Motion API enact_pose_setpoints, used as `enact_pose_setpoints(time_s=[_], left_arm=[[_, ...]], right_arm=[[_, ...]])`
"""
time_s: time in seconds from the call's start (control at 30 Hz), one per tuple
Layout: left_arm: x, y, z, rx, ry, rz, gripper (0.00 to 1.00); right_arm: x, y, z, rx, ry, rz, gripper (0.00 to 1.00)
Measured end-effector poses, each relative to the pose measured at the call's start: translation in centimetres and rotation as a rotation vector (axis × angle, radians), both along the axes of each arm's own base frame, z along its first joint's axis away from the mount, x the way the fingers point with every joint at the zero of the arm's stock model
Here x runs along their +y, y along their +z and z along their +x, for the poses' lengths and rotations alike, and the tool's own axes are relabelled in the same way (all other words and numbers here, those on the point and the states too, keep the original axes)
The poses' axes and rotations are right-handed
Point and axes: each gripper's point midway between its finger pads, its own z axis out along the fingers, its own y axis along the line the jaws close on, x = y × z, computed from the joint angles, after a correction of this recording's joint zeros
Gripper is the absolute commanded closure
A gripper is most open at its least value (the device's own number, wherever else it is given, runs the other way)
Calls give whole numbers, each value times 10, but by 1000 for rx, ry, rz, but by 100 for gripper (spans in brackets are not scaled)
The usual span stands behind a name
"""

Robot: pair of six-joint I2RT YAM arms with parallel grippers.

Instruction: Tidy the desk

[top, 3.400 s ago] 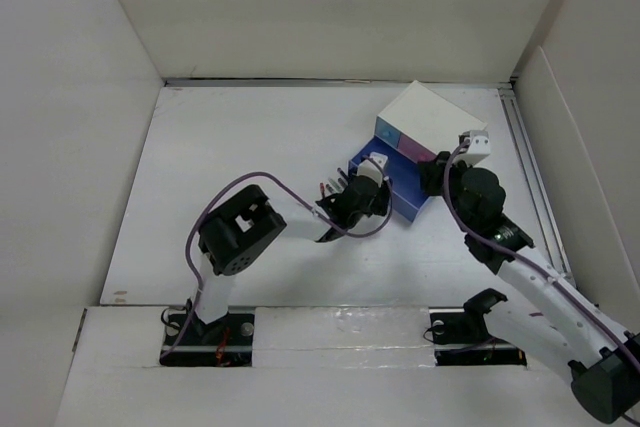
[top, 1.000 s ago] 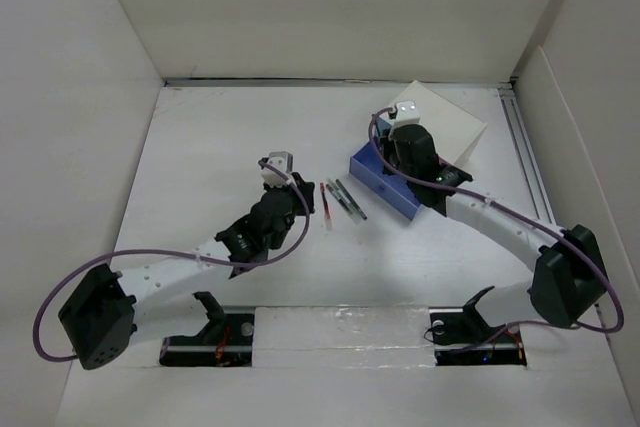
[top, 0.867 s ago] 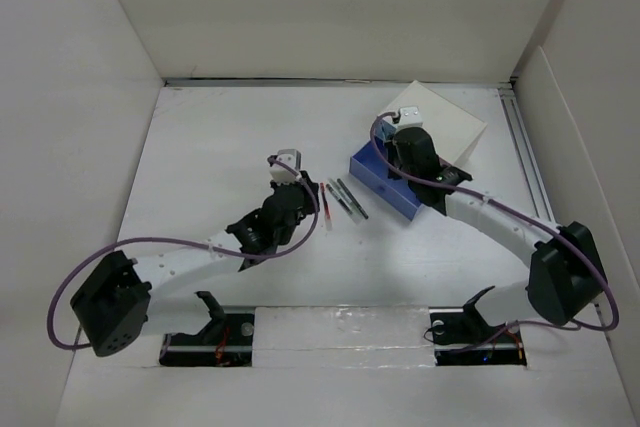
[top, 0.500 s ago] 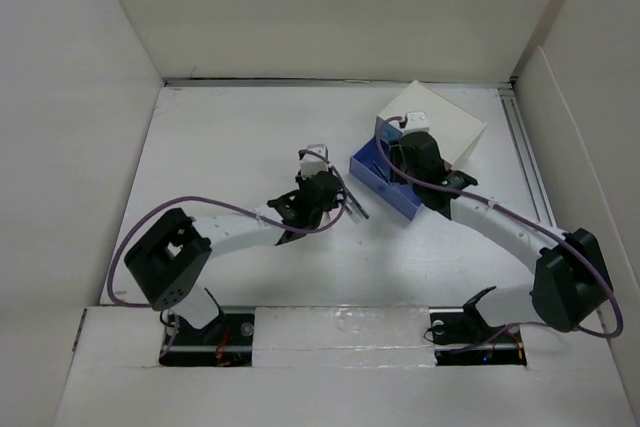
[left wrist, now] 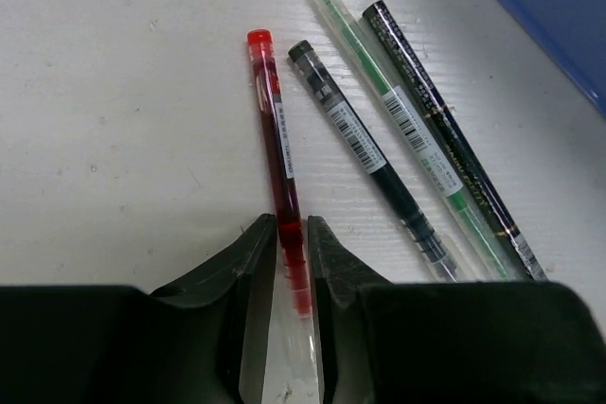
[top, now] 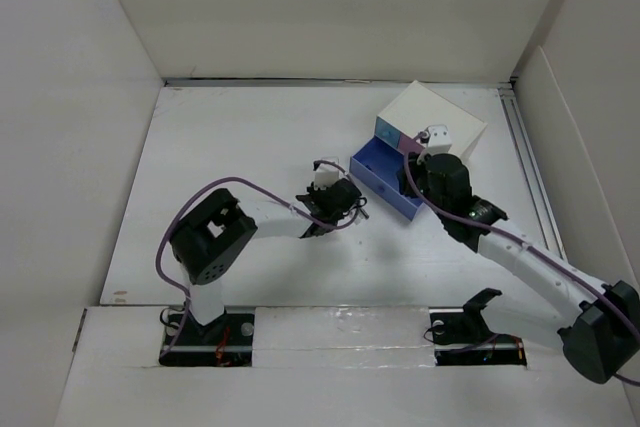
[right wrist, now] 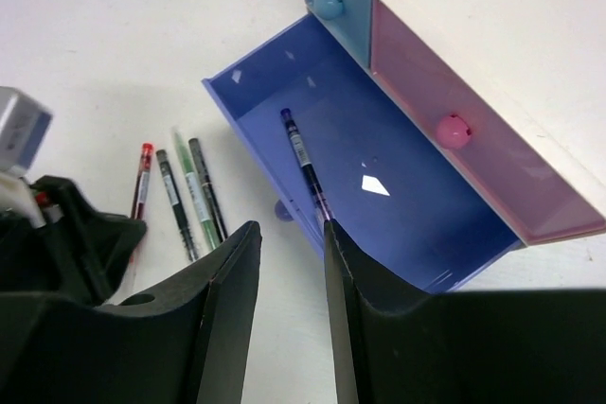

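Several pens lie side by side on the white desk: a red pen, a black pen, a green pen and a dark patterned pen. My left gripper is low over them, its jaws pressed against both sides of the red pen's lower end, which still rests on the desk. My right gripper hangs open and empty over the front edge of the pulled-out blue drawer. A dark pen lies inside that drawer.
The drawer belongs to a small white box at the back right, with a shut light-blue drawer and a shut pink drawer. White panels wall the desk on its sides. The two arms work close together near the drawer.
My left gripper swung right from beside the pens to over them and closed on the red pen. My right gripper opened and drew back from over the drawer towards its front edge.
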Motion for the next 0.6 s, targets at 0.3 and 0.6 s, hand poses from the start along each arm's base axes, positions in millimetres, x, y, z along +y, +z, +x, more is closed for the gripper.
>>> enact_pose_setpoints(time_s=[0.3, 0.6], left_arm=[[-2, -4, 10, -5, 43, 41, 100], [10, 43, -15, -38, 27, 1, 100]], right_arm=[[15, 11, -10, -31, 77, 51, 62], [10, 44, -20, -123, 83, 111, 61]])
